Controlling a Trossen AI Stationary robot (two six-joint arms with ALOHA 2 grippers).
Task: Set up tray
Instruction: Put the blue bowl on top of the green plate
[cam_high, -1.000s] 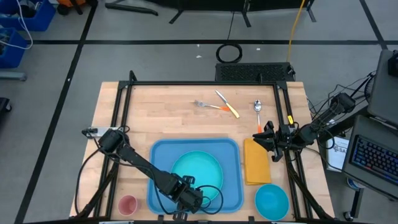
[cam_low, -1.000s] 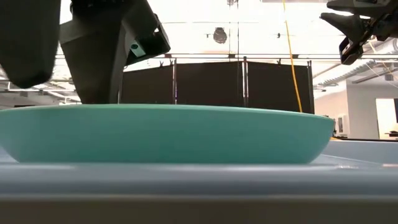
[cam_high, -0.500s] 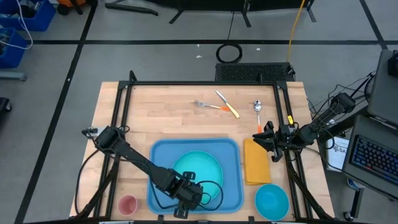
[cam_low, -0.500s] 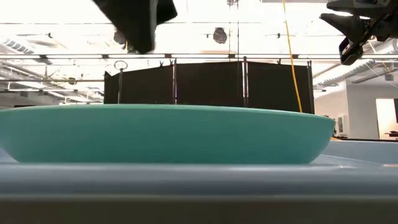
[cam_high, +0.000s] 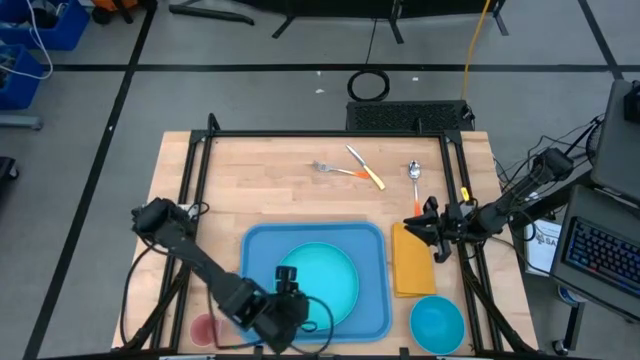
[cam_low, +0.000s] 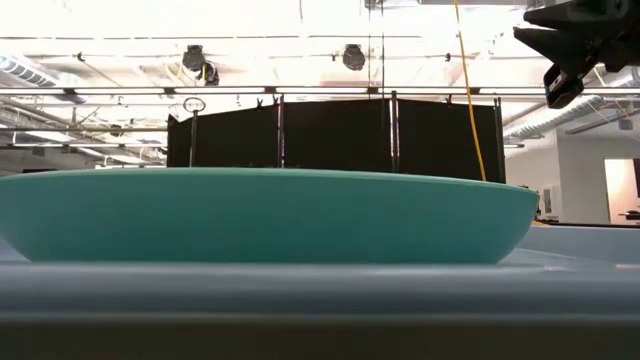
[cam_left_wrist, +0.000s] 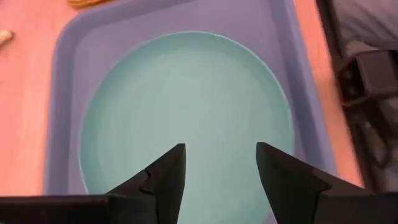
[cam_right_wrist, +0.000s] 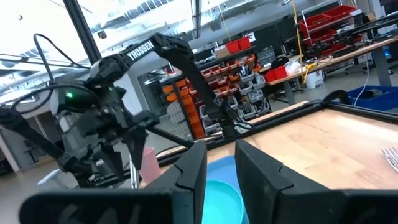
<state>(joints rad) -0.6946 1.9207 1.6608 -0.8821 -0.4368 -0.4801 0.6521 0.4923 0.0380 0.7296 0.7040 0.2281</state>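
The light-blue tray (cam_high: 258, 248) lies at the table's near middle. The round turquoise plate (cam_high: 328, 282) rests flat on the tray's floor, and fills the low view (cam_low: 260, 215). My left gripper (cam_left_wrist: 220, 155) hangs open above the plate's near-left part (cam_high: 289, 283), pointing steeply down. Nothing is between its fingers. My right gripper (cam_high: 416, 222) waits at the table's right side above the far end of the yellow-orange napkin (cam_high: 413, 262). It is high up in the low view (cam_low: 562, 62). A narrow gap shows between its fingers (cam_right_wrist: 221, 163).
A fork (cam_high: 333, 168), a yellow-handled knife (cam_high: 366, 167) and a spoon (cam_high: 414, 181) lie on the wood beyond the tray. A blue bowl (cam_high: 437, 323) stands at the near right and a pink cup (cam_high: 205, 328) at the near left. Black frame rails (cam_high: 190, 200) run along both sides.
My left gripper has risen from the plate's near rim and shifted slightly toward the table's far side, turning as it went. It has gone up out of the low view. The plate has stayed flat in the tray.
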